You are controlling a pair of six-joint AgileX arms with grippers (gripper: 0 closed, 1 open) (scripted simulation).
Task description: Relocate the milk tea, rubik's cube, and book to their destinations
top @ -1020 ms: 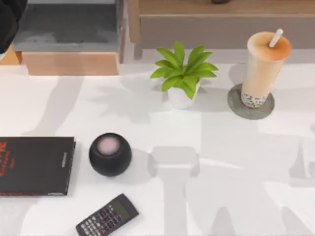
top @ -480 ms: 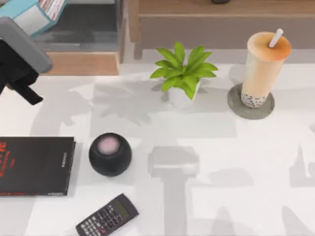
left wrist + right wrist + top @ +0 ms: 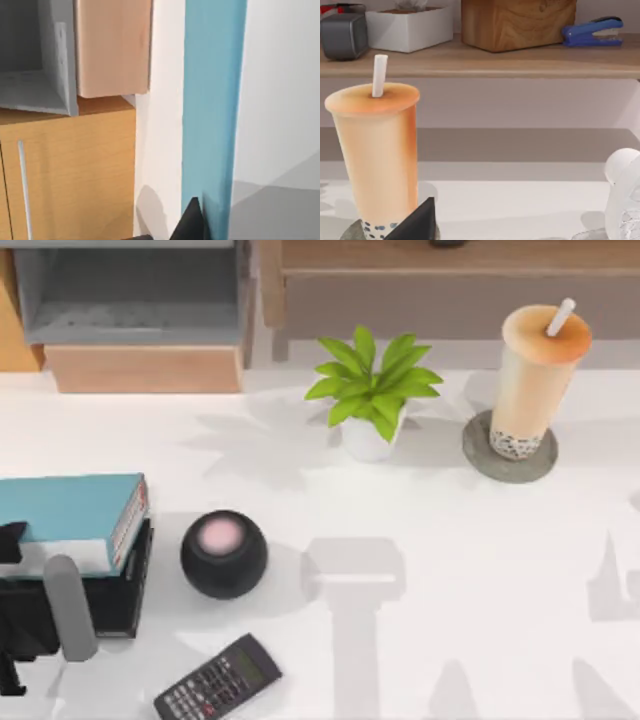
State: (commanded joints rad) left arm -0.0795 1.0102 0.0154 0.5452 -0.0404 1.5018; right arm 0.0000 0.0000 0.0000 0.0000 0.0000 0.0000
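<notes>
The left claw [image 3: 40,625] sits low at the white bench's [image 3: 400,660] left edge. Just beyond it, the thick teal-blue book [image 3: 65,510] with white page edges lies on a thin black book [image 3: 125,605]; whether the claw grips it I cannot tell. The tall clear cup of beige-orange milk tea [image 3: 535,375] stands on a grey coaster [image 3: 480,460], apparently placed. The right claw's [image 3: 417,222] dark fingertip shows just before that cup.

White table [image 3: 450,540], wood shelf [image 3: 520,60] behind.

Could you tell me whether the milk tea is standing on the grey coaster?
Yes, the milk tea stands upright on the round grey coaster.
</notes>
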